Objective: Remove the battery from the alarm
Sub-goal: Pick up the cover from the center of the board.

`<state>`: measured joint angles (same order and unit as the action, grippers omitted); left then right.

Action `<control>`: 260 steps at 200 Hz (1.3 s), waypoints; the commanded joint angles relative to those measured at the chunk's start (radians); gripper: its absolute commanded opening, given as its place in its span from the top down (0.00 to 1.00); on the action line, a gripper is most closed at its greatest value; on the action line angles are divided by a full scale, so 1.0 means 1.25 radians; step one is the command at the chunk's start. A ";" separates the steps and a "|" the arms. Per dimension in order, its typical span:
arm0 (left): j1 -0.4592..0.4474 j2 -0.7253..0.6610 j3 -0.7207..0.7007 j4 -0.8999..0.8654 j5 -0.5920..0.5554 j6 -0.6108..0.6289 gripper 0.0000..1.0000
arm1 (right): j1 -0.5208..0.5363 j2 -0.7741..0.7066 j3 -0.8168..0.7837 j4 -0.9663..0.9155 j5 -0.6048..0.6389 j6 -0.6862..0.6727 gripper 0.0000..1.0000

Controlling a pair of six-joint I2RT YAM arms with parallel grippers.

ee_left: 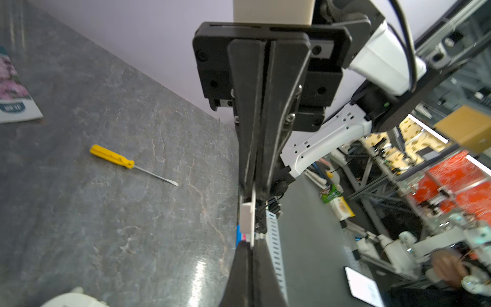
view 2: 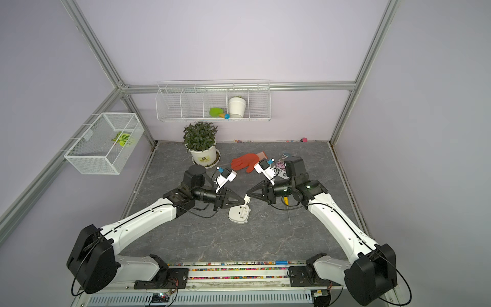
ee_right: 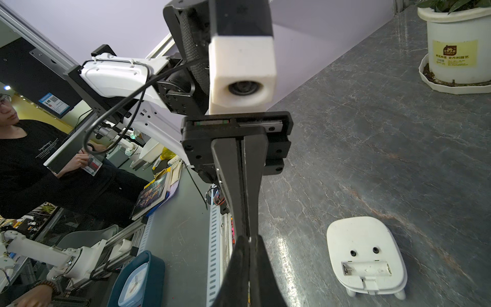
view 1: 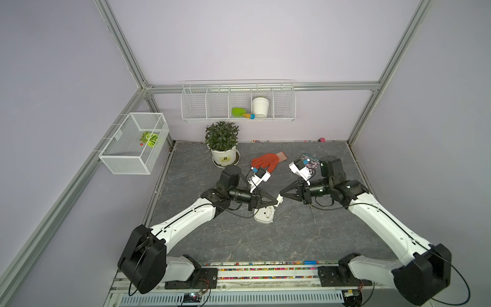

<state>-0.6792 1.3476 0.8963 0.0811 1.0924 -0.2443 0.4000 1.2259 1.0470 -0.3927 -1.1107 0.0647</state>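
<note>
Seemingly a handover above the face-down alarm (ee_right: 365,255) — left gripper (view 1: 275,202) and right gripper (view 1: 281,193) both pinch shut on the white cover (ee_left: 245,216) — so one must release next.

In both top views the left gripper (view 1: 276,203) hides the alarm (view 1: 264,216) at its twelve-o'clock edge; at its three o'clock the right arm (view 1: 372,212) covers most of the screwdriver (view 1: 313,215). The cover piece (ee_left: 245,216), clamped by left gripper and right gripper (view 1: 281,193), shows only edge-on from the wrists.
</note>
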 commanded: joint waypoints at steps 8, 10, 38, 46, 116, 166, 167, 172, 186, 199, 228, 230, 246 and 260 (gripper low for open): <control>-0.004 -0.011 -0.008 0.063 -0.037 -0.049 1.00 | -0.023 -0.025 0.013 0.030 0.047 0.072 0.68; -0.004 -0.014 -0.013 0.073 -0.043 -0.057 1.00 | -0.028 -0.029 0.009 0.039 0.050 0.086 0.65; -0.003 -0.054 -0.095 0.210 -0.171 -0.206 1.00 | -0.131 -0.084 -0.116 0.337 0.048 0.400 0.53; -0.003 -0.062 -0.119 0.241 -0.226 -0.252 1.00 | -0.145 -0.098 -0.162 0.439 0.064 0.500 0.53; -0.005 -0.041 -0.213 0.472 -0.360 -0.573 1.00 | -0.079 -0.077 -0.339 0.786 0.124 0.815 0.64; -0.007 -0.020 -0.168 0.425 -0.327 -0.559 1.00 | -0.030 -0.014 -0.320 0.804 0.154 0.816 0.69; -0.007 -0.020 -0.168 0.424 -0.327 -0.559 1.00 | -0.029 -0.013 -0.320 0.804 0.154 0.815 0.69; -0.007 -0.018 -0.165 0.421 -0.326 -0.556 1.00 | -0.025 -0.008 -0.318 0.802 0.155 0.814 0.70; -0.008 -0.016 -0.161 0.418 -0.325 -0.552 1.00 | -0.015 0.002 -0.312 0.792 0.160 0.805 0.71; -0.010 -0.012 -0.160 0.418 -0.324 -0.551 1.00 | -0.008 0.009 -0.312 0.790 0.164 0.803 0.72; -0.015 -0.005 -0.160 0.418 -0.323 -0.549 1.00 | 0.001 0.022 -0.307 0.790 0.166 0.799 0.75; -0.016 -0.004 -0.160 0.418 -0.323 -0.549 1.00 | 0.001 0.023 -0.306 0.790 0.167 0.798 0.75; -0.020 0.000 -0.159 0.419 -0.322 -0.550 1.00 | 0.005 0.026 -0.300 0.788 0.165 0.796 0.77; -0.020 0.002 -0.159 0.418 -0.322 -0.549 1.00 | 0.006 0.028 -0.295 0.787 0.163 0.794 0.77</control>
<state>-0.6971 1.3380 0.6697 0.5980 0.6785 -0.9318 0.3981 1.2533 0.6460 0.5587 -0.9092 1.0657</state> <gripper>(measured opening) 0.044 0.231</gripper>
